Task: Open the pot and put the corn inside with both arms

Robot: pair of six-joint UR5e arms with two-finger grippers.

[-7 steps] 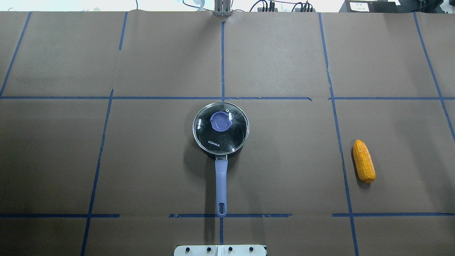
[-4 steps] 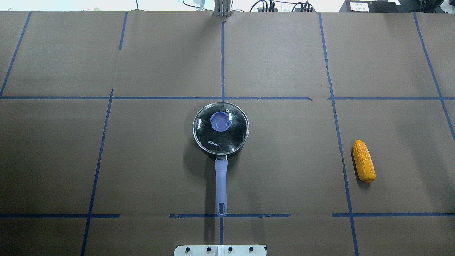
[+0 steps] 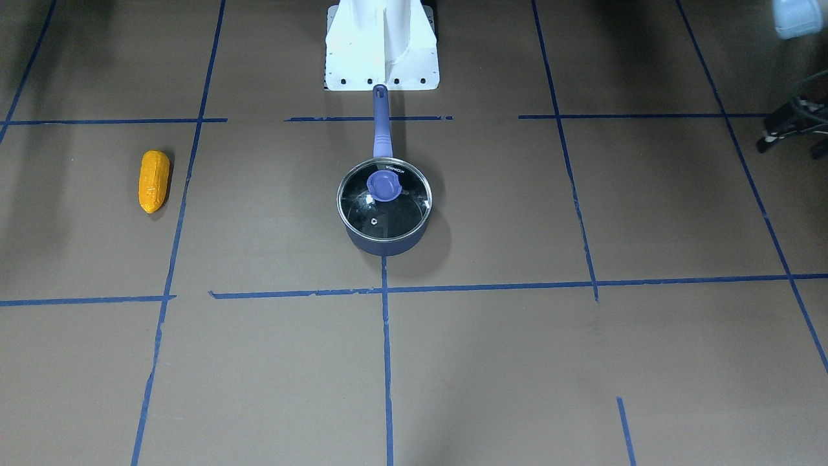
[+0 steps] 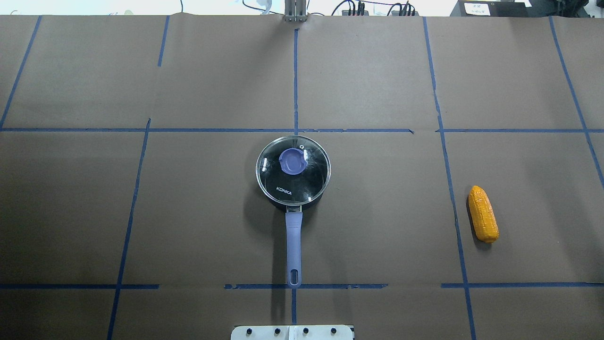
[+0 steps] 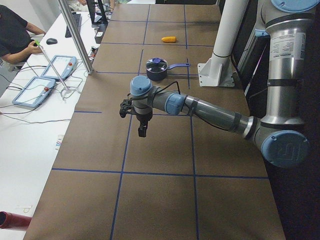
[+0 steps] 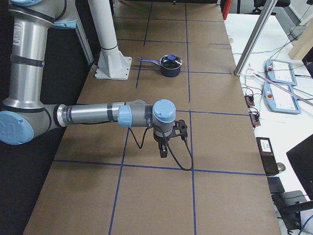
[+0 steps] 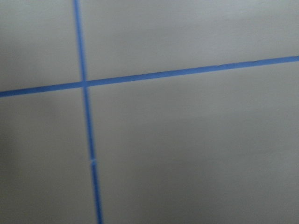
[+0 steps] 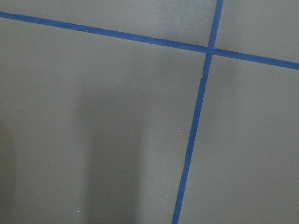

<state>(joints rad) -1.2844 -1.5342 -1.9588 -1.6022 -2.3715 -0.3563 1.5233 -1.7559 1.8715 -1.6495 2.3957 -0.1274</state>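
The dark navy pot [image 4: 306,200] stands mid-table with its glass lid [image 4: 311,182] on, purple-blue knob [image 4: 293,161] on top, and handle [image 4: 293,245] pointing toward the robot base. The pot also shows in the front view [image 3: 384,243]. The orange-yellow corn [image 4: 483,214] lies on the table far to the pot's right, and it also shows in the front view [image 3: 154,181]. The left gripper [image 5: 142,131] hangs over the table's left end, far from the pot. The right gripper [image 6: 163,152] hangs over the right end. The left gripper is open; I cannot tell whether the right one is open or shut. Both wrist views show only brown paper and tape.
Brown paper with blue tape lines [image 4: 296,80] covers the table. The white robot base plate [image 4: 292,332] sits at the near edge behind the handle. A metal post [image 5: 75,35] stands at the table's far edge. An operator [image 5: 12,30] sits beyond it.
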